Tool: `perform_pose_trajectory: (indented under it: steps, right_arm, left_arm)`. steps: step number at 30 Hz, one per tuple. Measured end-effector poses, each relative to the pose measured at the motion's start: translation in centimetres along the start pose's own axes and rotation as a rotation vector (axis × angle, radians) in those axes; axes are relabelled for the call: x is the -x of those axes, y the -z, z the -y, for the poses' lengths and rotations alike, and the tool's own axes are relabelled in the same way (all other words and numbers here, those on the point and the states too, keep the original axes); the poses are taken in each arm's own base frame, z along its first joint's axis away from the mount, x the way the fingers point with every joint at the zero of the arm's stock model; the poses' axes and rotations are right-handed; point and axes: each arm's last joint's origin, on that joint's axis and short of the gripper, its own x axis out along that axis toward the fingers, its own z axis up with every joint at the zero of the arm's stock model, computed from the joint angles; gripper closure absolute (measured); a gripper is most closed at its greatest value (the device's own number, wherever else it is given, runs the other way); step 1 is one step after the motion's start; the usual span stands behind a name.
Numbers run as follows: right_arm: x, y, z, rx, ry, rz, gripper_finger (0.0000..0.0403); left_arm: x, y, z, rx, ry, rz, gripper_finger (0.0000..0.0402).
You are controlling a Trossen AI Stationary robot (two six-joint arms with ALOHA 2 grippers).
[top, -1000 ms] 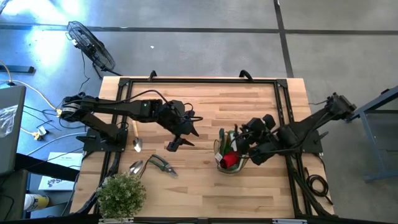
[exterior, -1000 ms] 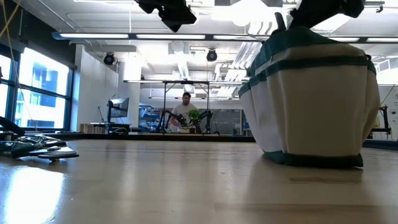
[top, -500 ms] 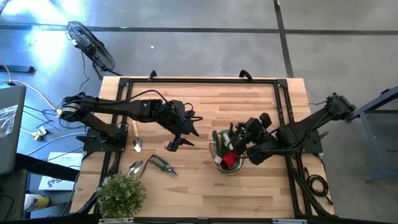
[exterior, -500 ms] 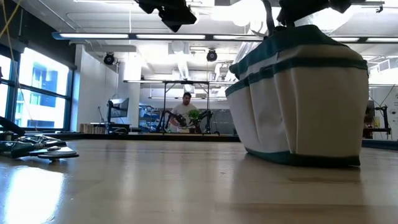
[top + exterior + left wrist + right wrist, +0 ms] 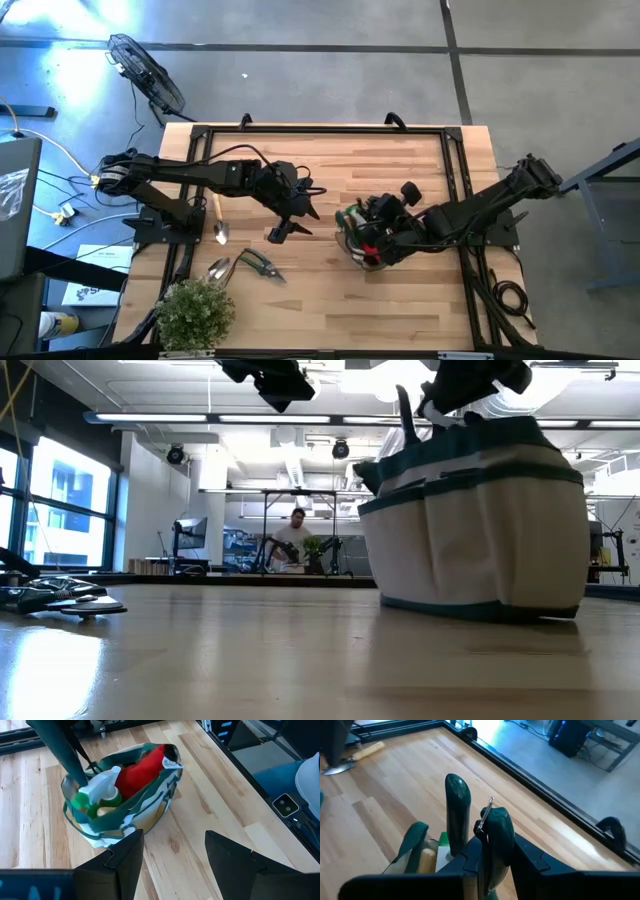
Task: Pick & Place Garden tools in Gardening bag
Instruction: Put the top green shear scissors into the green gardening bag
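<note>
The gardening bag (image 5: 362, 238) stands on the wooden table (image 5: 400, 165), a little right of its middle, with a green spray bottle (image 5: 102, 790) and a red piece (image 5: 142, 767) poking from its rounded mouth. The right gripper (image 5: 372, 222) is over the bag's top, its fingers pressed together on a dark green tool handle (image 5: 496, 832), with a second green handle (image 5: 457, 805) just beside it. The left gripper (image 5: 283, 232) hangs above the table left of the bag, fingers spread and holding nothing. Further left lie the pruners (image 5: 261, 266), a silver scoop (image 5: 217, 269) and a wooden-handled trowel (image 5: 219, 220). A potted plant (image 5: 195, 312) sits at the near left corner.
</note>
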Motion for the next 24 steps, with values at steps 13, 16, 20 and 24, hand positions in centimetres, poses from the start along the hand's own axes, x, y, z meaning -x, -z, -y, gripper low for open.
perform_pose_trajectory:
  steps: [13, 16, 20, 24]
  right_arm:
    - [0.0, 0.3, -0.3, -0.058, -0.121, -0.152, 0.0349]
    - [0.0, 0.4, -0.3, -0.057, -0.147, -0.190, 0.0349]
    - [0.1, 0.7, -0.1, -0.040, -0.149, -0.240, 0.0349]
    - [0.1, 1.3, 0.8, -0.030, -0.073, -0.289, 0.0349]
  left_arm:
    - [0.0, 0.0, 0.0, 0.000, 0.000, 0.000, 0.0197]
    - [0.0, 0.0, 0.0, 0.000, 0.001, 0.000, 0.0197]
    - [0.0, 0.0, 0.0, 0.001, 0.003, 0.001, 0.0197]
    - [0.0, 0.0, 0.0, 0.001, 0.003, 0.001, 0.0197]
